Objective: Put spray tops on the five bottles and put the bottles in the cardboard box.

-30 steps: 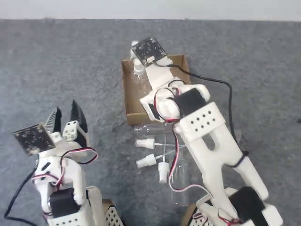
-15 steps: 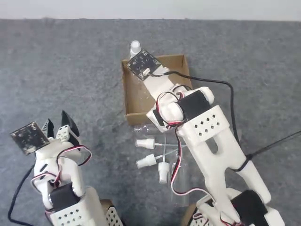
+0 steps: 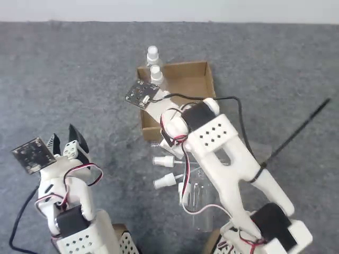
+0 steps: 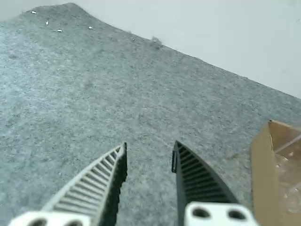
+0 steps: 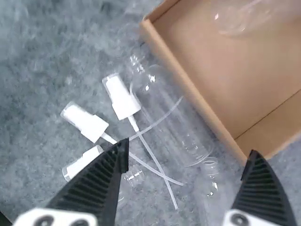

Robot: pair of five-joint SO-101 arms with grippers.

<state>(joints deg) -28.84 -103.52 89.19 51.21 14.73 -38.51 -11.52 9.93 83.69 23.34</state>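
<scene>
High view: cardboard box (image 3: 210, 79) on grey carpet (image 3: 79, 63); capped bottle (image 3: 156, 74) upright inside the box's far corner; second capped bottle (image 3: 152, 53) at the box's far wall, inside or outside not discernible; right arm (image 3: 212, 137) over the box's near wall; three loose spray tops (image 3: 164, 161) and uncapped bottles (image 3: 204, 211) lying just before that wall; left gripper (image 3: 63, 132) well aside of the box, jaws spread. Left wrist view: ribbed fingers (image 4: 110, 181) parted above carpet, box corner beyond. Right wrist view: right gripper (image 5: 188, 153) spread wide above spray tops and a clear bottle (image 5: 169, 120) lying along the box's outer wall.
</scene>
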